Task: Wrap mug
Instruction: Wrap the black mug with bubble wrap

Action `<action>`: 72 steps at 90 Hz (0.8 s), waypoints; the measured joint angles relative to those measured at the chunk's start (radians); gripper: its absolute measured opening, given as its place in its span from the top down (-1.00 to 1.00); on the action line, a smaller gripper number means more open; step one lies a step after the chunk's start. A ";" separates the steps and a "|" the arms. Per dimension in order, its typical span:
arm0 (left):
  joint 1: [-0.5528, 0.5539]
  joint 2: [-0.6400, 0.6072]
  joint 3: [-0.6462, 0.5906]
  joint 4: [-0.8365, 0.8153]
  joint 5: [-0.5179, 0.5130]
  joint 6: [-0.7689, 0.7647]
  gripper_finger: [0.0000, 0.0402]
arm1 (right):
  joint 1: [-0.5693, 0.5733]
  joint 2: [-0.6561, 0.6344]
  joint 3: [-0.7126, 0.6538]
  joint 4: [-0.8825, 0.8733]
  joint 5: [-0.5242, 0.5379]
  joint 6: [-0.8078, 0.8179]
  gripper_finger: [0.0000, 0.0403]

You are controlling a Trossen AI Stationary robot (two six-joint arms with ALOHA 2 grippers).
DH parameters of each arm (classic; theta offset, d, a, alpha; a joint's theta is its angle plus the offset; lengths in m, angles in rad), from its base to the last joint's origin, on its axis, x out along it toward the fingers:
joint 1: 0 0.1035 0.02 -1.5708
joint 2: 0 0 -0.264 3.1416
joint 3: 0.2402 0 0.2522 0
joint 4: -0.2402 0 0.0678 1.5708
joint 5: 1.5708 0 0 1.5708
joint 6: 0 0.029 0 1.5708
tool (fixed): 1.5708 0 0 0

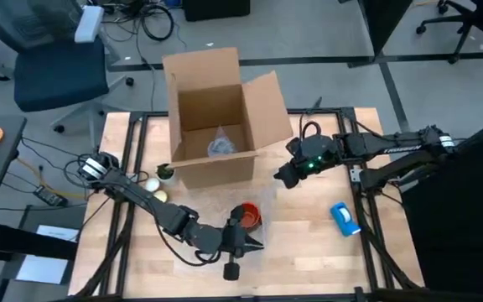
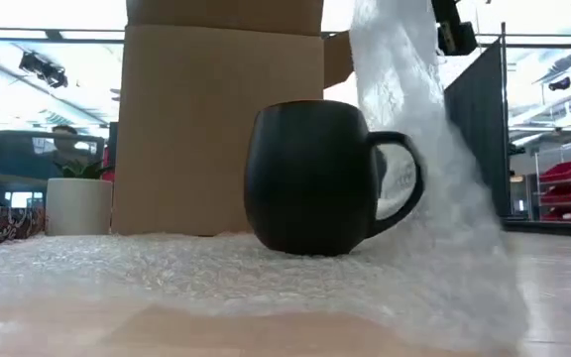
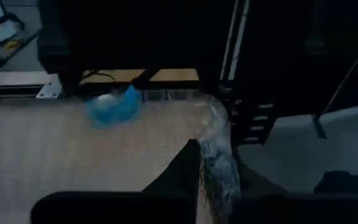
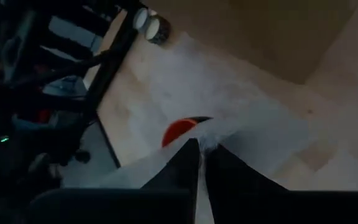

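1. Wooden counter (image 1: 309, 239) fills the high view, with an open cardboard box (image 1: 216, 117) at its far edge. The mug (image 1: 246, 216) stands on a clear sheet of bubble wrap (image 1: 216, 205), just ahead of the left jaws (image 1: 246, 243), which sit low beside it. The right jaws (image 1: 288, 174) hang higher, past the far side of the mug. A blue object (image 1: 345, 218) lies well apart, on the right arm's side. I judge the wrapping to be only begun: the mug's orange inside is open to the camera.

2. Level across the counter, the low view gives what the high view cannot: the bubble wrap (image 2: 414, 178) rises in a steep curtain just behind the handle of the mug (image 2: 315, 178), up towards a dark gripper at the top edge. The rest lies flat under the mug. The box (image 2: 221, 119) stands behind.

3. From the left wrist, the left jaws (image 3: 201, 165) are pinched on a bunched edge of the bubble wrap (image 3: 219, 155). The blue object (image 3: 114, 106) lies beyond them. No mug shows here.

4. From the right wrist, the right jaws (image 4: 202, 155) are narrow, clamped on the bubble wrap (image 4: 260, 134), with a sliver of the mug (image 4: 179, 129) just beyond their tips. Left to do, by my reading: draw the sheet over and around the mug.
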 joint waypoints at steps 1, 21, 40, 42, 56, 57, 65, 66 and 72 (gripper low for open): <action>0.000 0.000 0.000 0.000 0.003 0.000 1.00 | 0.000 0.000 0.000 0.000 0.004 -0.003 1.00; 0.000 0.000 0.000 0.007 0.032 0.000 1.00 | -0.011 0.000 0.000 0.001 0.026 -0.048 1.00; 0.000 0.000 0.000 -0.021 0.035 0.000 1.00 | 0.004 0.000 0.000 0.058 0.029 -0.161 1.00; 0.000 0.000 0.000 -0.029 0.026 -0.001 1.00 | 0.007 0.000 0.000 0.065 0.028 -0.169 1.00; 0.006 0.000 0.000 -0.080 -0.021 -0.003 1.00 | 0.025 0.000 0.000 0.079 0.028 -0.193 1.00; 0.007 0.000 0.000 -0.083 -0.025 -0.003 1.00 | 0.025 0.000 0.000 0.079 0.028 -0.193 1.00; 0.009 -0.008 0.000 -0.117 -0.052 -0.003 1.00 | 0.036 0.000 0.000 0.079 0.028 -0.213 1.00; 0.010 -0.009 0.000 -0.123 -0.058 -0.003 1.00 | 0.038 0.000 0.000 0.079 0.028 -0.216 1.00; 0.013 -0.024 0.000 -0.156 -0.094 -0.002 1.00 | 0.046 0.000 0.000 0.080 0.028 -0.232 1.00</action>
